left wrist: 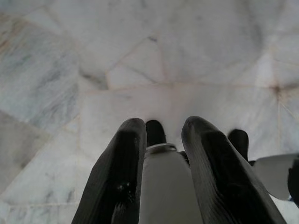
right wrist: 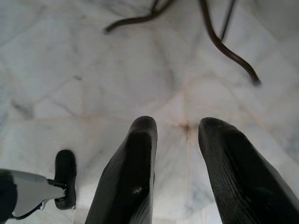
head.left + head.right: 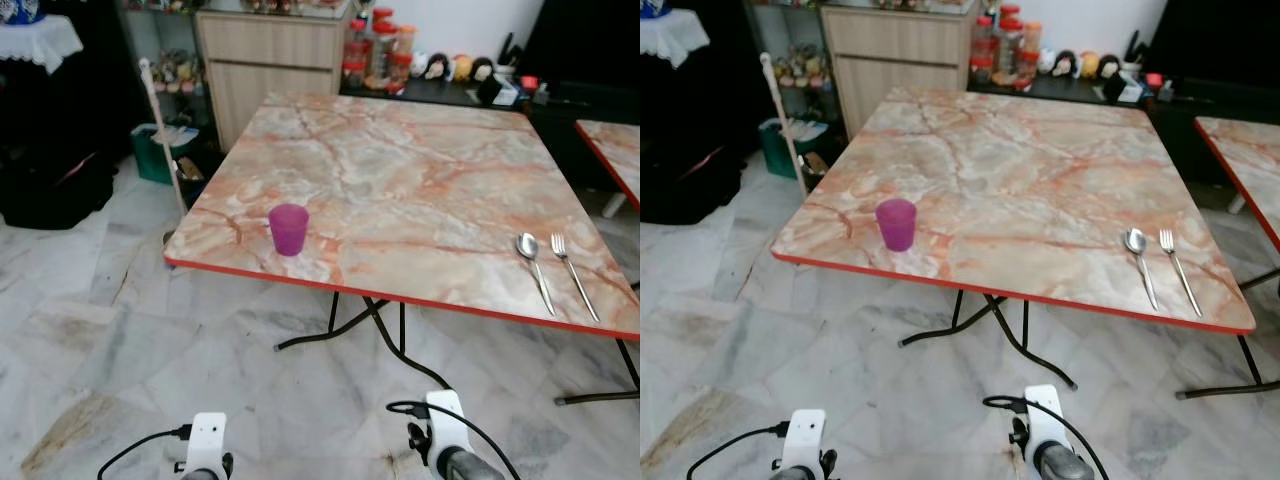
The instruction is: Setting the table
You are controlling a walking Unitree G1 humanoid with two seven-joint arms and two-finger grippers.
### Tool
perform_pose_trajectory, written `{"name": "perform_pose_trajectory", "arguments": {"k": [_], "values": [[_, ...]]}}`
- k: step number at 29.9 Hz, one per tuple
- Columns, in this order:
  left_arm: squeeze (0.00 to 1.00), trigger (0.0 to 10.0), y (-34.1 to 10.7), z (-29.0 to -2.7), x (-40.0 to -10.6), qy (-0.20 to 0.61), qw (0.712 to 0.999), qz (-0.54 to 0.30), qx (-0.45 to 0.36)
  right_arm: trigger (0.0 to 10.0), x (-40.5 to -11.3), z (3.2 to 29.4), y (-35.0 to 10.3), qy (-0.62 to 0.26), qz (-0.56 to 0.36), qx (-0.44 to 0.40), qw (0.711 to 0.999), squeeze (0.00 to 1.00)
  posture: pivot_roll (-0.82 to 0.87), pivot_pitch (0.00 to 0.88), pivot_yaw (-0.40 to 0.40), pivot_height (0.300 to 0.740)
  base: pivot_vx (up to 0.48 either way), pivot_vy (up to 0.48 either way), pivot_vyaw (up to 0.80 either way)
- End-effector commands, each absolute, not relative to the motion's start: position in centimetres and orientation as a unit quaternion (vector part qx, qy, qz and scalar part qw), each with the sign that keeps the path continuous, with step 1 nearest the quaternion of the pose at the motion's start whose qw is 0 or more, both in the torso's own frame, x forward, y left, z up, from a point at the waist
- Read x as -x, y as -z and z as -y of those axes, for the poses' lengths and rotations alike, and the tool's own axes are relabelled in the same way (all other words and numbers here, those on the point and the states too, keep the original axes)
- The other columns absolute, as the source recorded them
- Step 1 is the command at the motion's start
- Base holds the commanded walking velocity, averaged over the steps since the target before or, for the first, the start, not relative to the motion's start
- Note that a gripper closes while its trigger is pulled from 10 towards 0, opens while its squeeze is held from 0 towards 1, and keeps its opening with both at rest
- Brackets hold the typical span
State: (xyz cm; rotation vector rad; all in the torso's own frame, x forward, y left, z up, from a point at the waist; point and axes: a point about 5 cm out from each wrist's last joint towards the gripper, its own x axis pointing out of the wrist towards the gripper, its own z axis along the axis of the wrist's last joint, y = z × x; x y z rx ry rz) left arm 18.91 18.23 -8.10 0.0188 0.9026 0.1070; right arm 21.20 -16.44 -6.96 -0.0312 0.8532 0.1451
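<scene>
The table (image 3: 420, 190), a square folding one with an orange-veined marble-pattern top and a red edge, stands on thin black bent legs (image 2: 224, 42) over a pale marble-tiled floor (image 3: 120, 370). A second table (image 3: 612, 150) of the same pattern shows at the robot's right, well apart from the first. Behind the table stand a wooden cabinet (image 3: 265, 60), a dark low counter (image 3: 440, 92) with red-lidded jars (image 3: 378, 45) and small figurines (image 3: 450, 67), and, to the left, a wooden-handled broom (image 3: 160, 130) leaning beside a green bin (image 3: 150, 155).

On the tabletop, a purple plastic cup (image 3: 288, 229) stands upright near the near-left corner, close to the red edge. Well apart from it, near the near-right corner, a metal spoon (image 3: 533, 262) and a metal fork (image 3: 572, 270) lie side by side, just apart, handles pointing toward the robot.

Both arms hang low over the floor, short of the table. The left gripper (image 1: 163, 140) is empty, its two black fingers apart. The right gripper (image 2: 177, 140) is released, its fingers spread with bare floor showing between them.
</scene>
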Motion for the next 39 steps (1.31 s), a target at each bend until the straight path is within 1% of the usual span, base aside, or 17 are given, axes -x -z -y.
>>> {"name": "perform_pose_trajectory", "arguments": {"k": [1,6,15,27,28,39], "values": [[0.00,10.0,8.1,-18.7,-18.6,-0.069,0.900,-0.431,-0.005,10.0,-21.7,16.0,6.8,-0.083,-0.414,0.021,0.906,0.00,0.03,0.000,-0.100,0.740,0.000,0.000,0.00],[0.00,10.0,8.2,-19.4,-18.2,-0.087,0.899,-0.430,-0.002,10.0,-22.0,15.1,6.6,-0.102,-0.412,0.025,0.905,0.00,0.07,0.000,-0.109,0.740,0.000,0.000,0.00],[0.00,10.0,8.0,-20.0,-18.4,-0.093,0.900,-0.426,-0.003,10.0,-22.3,14.3,6.5,-0.109,-0.411,0.022,0.905,0.00,0.06,0.000,-0.091,0.740,0.000,0.000,0.00],[0.00,10.0,8.0,-19.6,-18.7,-0.080,0.900,-0.428,-0.006,10.0,-22.0,14.4,6.6,-0.105,-0.413,0.020,0.904,0.00,0.05,0.000,-0.083,0.740,0.000,0.000,0.00],[0.00,10.0,8.0,-19.5,-18.7,-0.078,0.901,-0.427,-0.007,10.0,-21.9,14.5,6.7,-0.101,-0.414,0.018,0.904,0.00,0.02,0.000,-0.068,0.740,0.000,0.000,0.00],[0.00,10.0,8.0,-19.3,-18.8,-0.075,0.901,-0.428,-0.007,10.0,-21.8,14.8,6.7,-0.098,-0.415,0.020,0.904,0.00,0.03,0.000,-0.077,0.740,0.000,0.000,0.00]]}}
